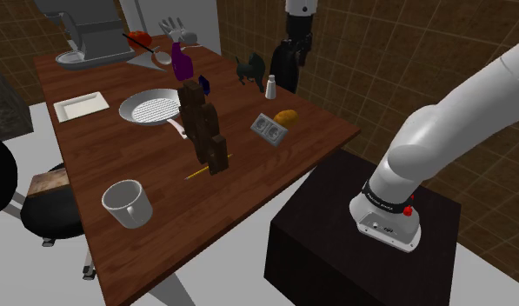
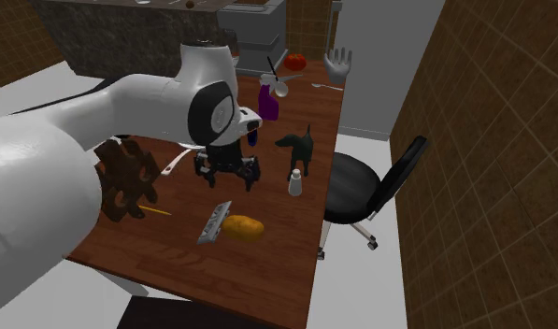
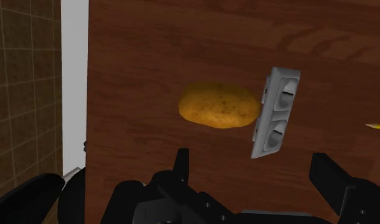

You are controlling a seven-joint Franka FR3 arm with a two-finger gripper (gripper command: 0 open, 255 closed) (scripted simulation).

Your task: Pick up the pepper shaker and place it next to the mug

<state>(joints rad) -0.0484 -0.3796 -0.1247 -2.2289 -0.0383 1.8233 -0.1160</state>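
Small white pepper shaker stood upright near one counter edge; the pale mug sat upright, well apart from it.

The arm is built of smooth, rounded white shells. Just above the stand, a black ring with small white lettering bands the lowest link, beside a red dot and a pale flange with small dark holes. Farther from the stand, a round dark-grey cap covers a joint, and the pincer is all black.
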